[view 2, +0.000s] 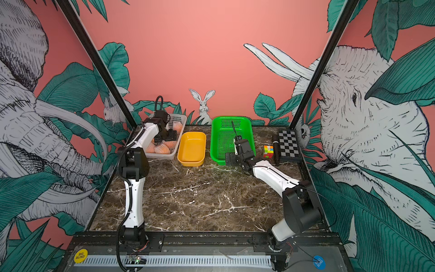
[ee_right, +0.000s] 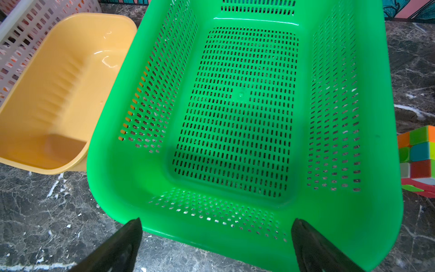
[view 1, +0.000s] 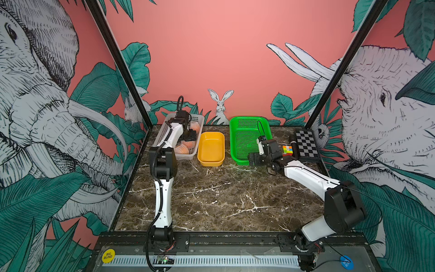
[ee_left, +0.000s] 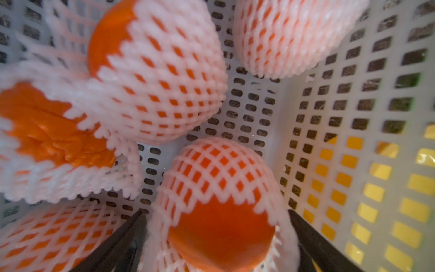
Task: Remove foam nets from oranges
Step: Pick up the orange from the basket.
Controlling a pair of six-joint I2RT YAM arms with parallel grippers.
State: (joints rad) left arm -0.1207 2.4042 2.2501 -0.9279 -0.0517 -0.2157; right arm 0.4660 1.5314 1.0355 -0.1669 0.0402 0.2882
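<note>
Marble table bears white basket, yellow tub, green basket, cube.

Foam nets: in both top views, centre left of frame, the left arm covers some of them inside the white basket; their count cannot be told.
Left hand: fingertips hidden there behind the arm.
Puzzle cube: cut off by the right wrist view's edge.
</note>
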